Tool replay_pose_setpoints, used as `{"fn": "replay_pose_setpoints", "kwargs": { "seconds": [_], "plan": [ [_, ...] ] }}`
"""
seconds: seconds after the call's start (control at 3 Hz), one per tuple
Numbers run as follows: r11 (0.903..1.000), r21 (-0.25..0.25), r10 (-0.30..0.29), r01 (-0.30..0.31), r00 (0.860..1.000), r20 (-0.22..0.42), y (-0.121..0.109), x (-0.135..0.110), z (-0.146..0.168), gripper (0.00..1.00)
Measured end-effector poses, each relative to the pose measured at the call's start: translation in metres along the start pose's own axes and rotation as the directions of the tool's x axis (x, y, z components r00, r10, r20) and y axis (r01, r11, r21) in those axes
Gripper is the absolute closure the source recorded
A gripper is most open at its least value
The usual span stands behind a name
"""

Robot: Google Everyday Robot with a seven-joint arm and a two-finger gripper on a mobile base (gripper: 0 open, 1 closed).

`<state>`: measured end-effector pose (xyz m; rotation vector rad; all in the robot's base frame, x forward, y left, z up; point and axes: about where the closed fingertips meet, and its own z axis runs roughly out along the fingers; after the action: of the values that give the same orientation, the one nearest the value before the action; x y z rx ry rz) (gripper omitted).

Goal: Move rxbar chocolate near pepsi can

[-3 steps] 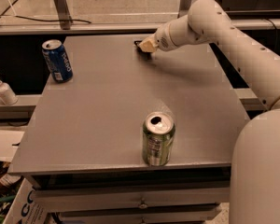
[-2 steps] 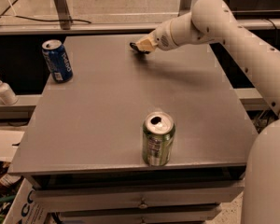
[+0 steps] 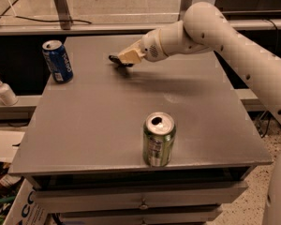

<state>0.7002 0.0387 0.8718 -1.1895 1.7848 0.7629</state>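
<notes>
One grey table point(image 3: 93, 121) bears pepsi can point(image 3: 57, 61) and green can point(image 3: 158, 139); jaws clutch rxbar chocolate point(image 3: 115, 59) over its back.

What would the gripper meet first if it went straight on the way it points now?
Probably the pepsi can. The gripper, holding the rxbar chocolate over the table, points left toward it, with nothing between; depth is unclear, so it might pass just in front.
</notes>
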Motion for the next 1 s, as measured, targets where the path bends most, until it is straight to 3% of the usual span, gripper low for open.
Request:
{"fn": "replay_pose_setpoints", "kwargs": {
  "seconds": [0.67,1.0],
  "plan": [
    [0.9852,-0.167,-0.035,0.039,0.999,0.025,0.071,-0.020,0.045,1.00],
    [0.9749,-0.213,-0.064,0.066,0.998,0.019,0.096,-0.024,0.064,1.00]
  ]
}}
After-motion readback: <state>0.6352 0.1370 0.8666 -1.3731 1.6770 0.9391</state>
